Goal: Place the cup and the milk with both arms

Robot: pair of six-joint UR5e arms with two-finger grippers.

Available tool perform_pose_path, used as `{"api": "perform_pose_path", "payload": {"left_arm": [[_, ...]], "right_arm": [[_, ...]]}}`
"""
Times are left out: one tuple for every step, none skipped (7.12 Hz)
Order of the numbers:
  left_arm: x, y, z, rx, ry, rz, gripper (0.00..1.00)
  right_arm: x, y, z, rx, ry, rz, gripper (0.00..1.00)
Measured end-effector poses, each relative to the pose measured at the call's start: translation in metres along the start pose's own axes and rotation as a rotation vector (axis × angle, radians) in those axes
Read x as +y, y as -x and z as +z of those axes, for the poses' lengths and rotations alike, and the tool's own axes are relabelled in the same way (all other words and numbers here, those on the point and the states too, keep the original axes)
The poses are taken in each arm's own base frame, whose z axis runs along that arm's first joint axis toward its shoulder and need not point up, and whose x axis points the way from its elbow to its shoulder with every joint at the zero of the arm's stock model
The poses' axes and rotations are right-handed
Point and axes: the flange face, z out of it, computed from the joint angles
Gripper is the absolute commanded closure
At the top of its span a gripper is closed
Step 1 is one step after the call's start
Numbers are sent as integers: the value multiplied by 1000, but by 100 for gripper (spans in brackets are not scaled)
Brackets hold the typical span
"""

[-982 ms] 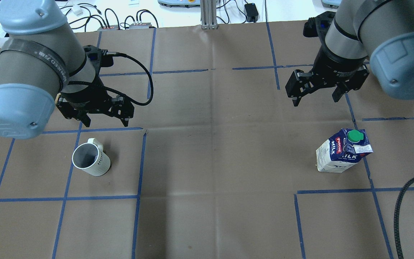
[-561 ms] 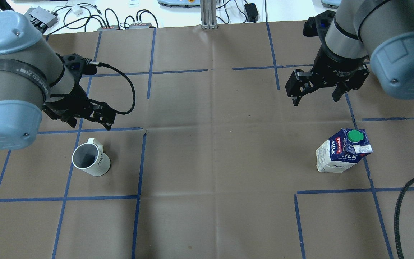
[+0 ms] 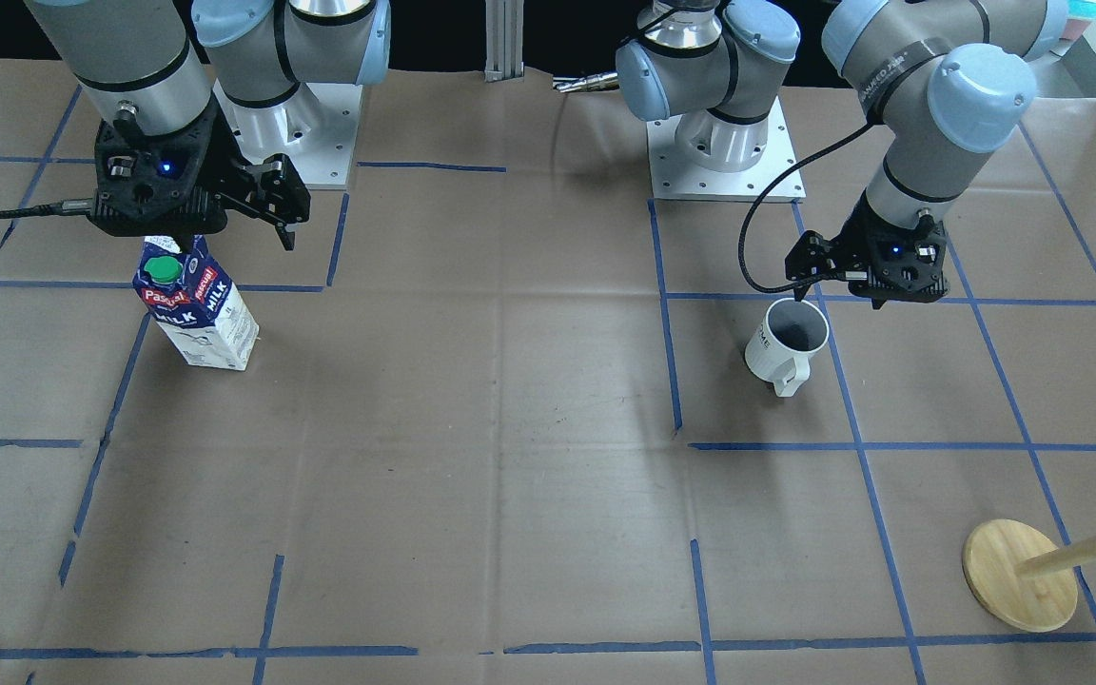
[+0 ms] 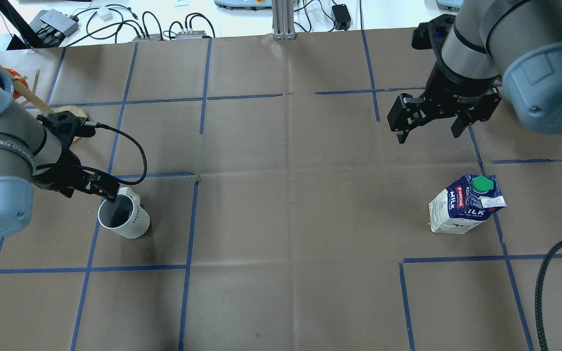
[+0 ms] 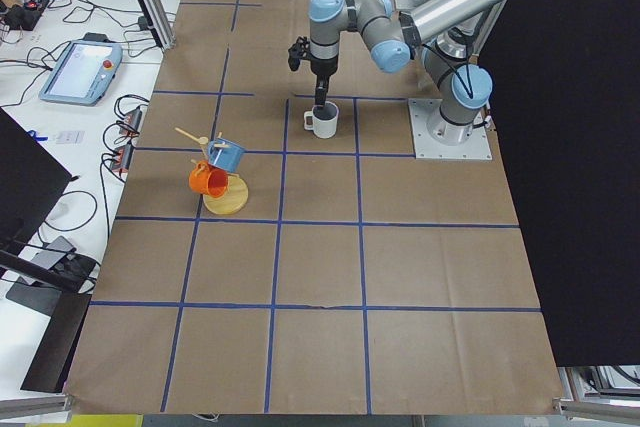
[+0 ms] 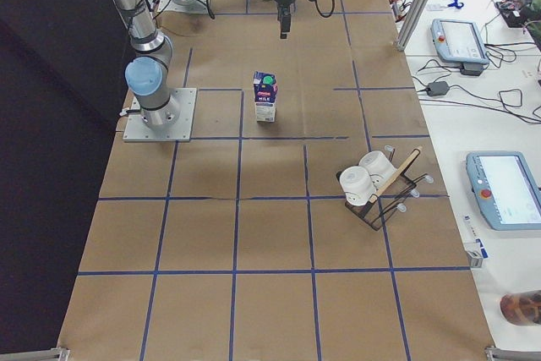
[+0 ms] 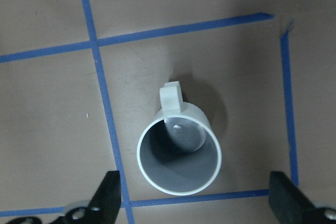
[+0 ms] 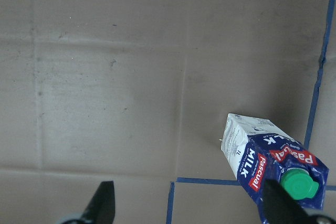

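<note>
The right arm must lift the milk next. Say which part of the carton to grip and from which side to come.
Grip the milk on two opposite flat walls just below the sloped gable, probably coming straight down with the open right gripper. It stands upright, and the slopes and green cap offer no parallel faces for the fingers.

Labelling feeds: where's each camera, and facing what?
Exterior left: table end; left arm nearest.
Exterior right: opposite end; right arm nearest.
Overhead: behind robot, downward; both arms.
Front: across table, facing arm bases.
Left wrist: down onto cup; left gripper.
Right wrist: down onto milk; right gripper.
Shared: overhead, front show cup, milk.
</note>
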Motion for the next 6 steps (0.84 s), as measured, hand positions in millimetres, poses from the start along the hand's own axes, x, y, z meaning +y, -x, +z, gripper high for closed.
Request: {"api": "perform_pose_path", "payload": {"left_arm": [[7,7,14,1,-5,-7,4],[9,9,24,17,-16,-16,4],[10,10,34,44,-29,-28,7],[10,12,43,56,-39,-39,8],[9,15,50,58,-47,-46,8],[7,16,55,54,-53,-49,11]], "right_arm": [[0,0,1,0,1,0,0],[0,0,1,0,1,0,0],[0,0,1,0,2,-1,0],[1,0,2,-1,4,-1,0],[1,0,2,-1,4,-1,0],[1,0,2,-2,4,0,0]]}}
